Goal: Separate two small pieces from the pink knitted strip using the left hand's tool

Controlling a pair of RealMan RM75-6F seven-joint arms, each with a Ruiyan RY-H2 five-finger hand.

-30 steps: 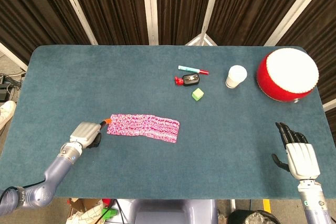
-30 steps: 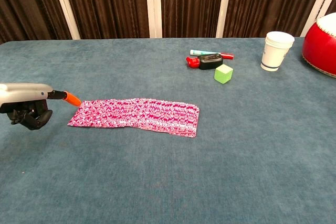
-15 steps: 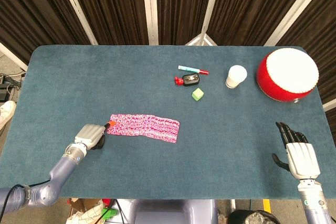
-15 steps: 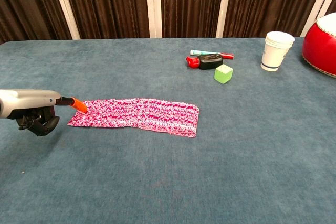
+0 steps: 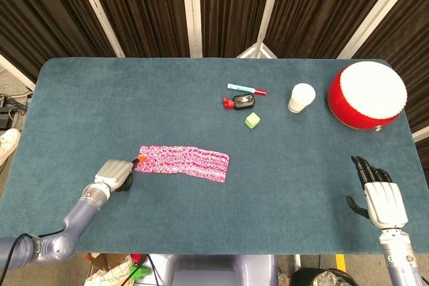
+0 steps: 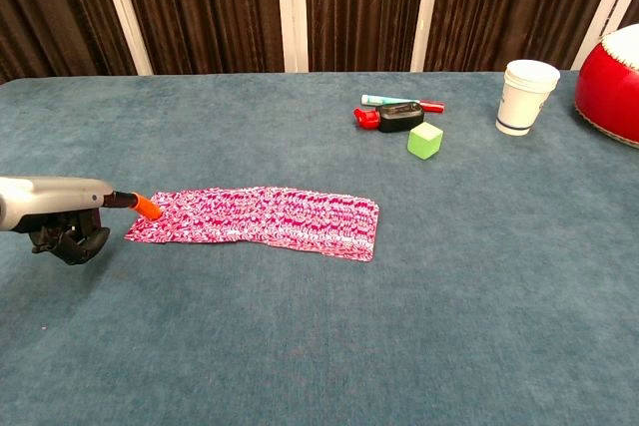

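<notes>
A pink knitted strip [image 5: 184,161] [image 6: 262,217] lies flat on the blue table, left of centre. My left hand [image 5: 112,174] [image 6: 55,218] stretches out a finger with an orange tip [image 5: 139,159] [image 6: 146,207]. The tip sits at the strip's left end, touching or just over its edge. My right hand [image 5: 377,192] rests open near the table's front right corner, far from the strip, and shows only in the head view.
At the back stand a marker pen [image 5: 246,88], a red and black object [image 5: 240,102], a green cube [image 5: 252,120], a white paper cup [image 5: 301,97] and a red round drum-like object [image 5: 366,94]. The table's front edge [image 5: 221,254] runs close below both hands.
My left hand dropped lower and drew back slightly, and the orange tip came down to the strip's left end. The strip's left end shifted a little left. The right hand stayed still.
</notes>
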